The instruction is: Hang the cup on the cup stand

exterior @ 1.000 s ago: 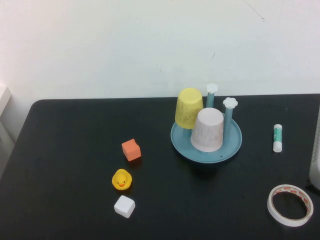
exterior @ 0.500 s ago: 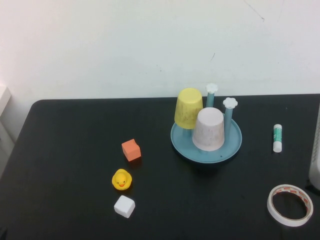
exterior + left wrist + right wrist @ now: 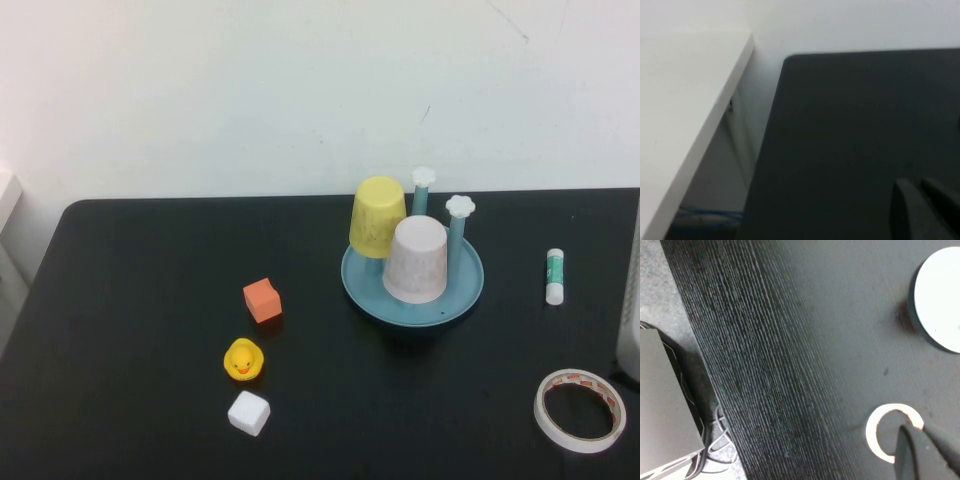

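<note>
Cup (image 3: 415, 260): pale pink, inverted over post of cup stand (image 3: 460, 292), inside teal dish, just beside yellow cup (image 3: 378, 216) on neighbouring post. Two white flower caps (image 3: 460, 206) show bare behind.

Left gripper (image 3: 925, 207): right of table's left edge, well apart from stand; fingertips close together, nothing between.

Right gripper (image 3: 927, 450): fingertips high above table, narrow, holding nothing, well apart from cup.

Table (image 3: 150, 300): orange cube (image 3: 262, 299), duck (image 3: 243, 359), white cube (image 3: 249, 412), glue stick (image 3: 555, 276).

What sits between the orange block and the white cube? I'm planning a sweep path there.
In the high view, the yellow duck sits between the orange block and the white cube, apart from both.
</note>
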